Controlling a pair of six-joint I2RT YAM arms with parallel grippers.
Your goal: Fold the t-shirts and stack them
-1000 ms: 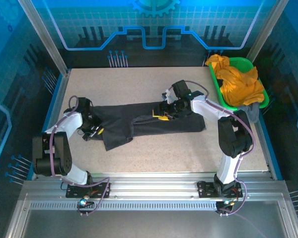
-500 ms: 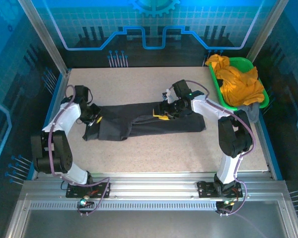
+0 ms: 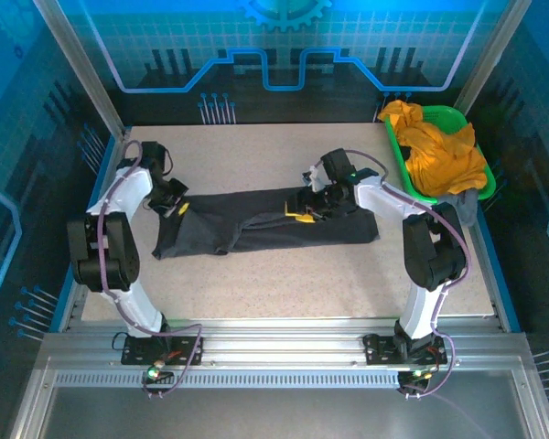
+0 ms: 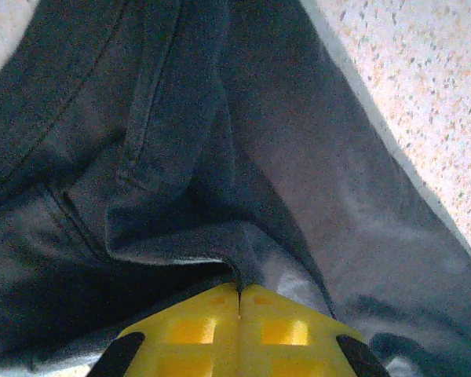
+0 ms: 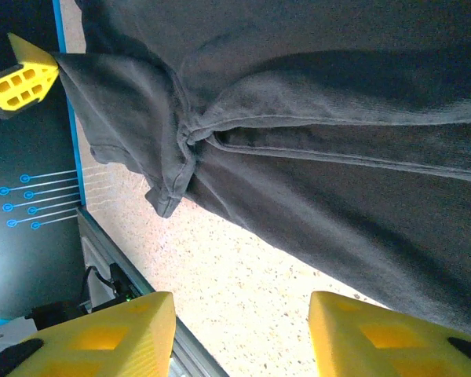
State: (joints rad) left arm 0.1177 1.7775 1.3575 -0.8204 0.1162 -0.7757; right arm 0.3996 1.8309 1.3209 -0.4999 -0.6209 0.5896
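T-shirt (image 3: 256, 230) — soft, creased charcoal cloth

The charcoal t-shirt (image 3: 274, 224) is soft matt cloth, faintly fuzzy, with stitched hems. Under it the counter (image 3: 256, 283) looks matt, speckled like stone. At 2 o'clock, a glossy green plastic basket (image 3: 399, 166) holds mustard-orange t-shirts (image 3: 444, 160), matt cloth. The left end effector (image 4: 239, 297) is smooth yellow plastic. The rail (image 3: 274, 352) at 6 o'clock is brushed metal.
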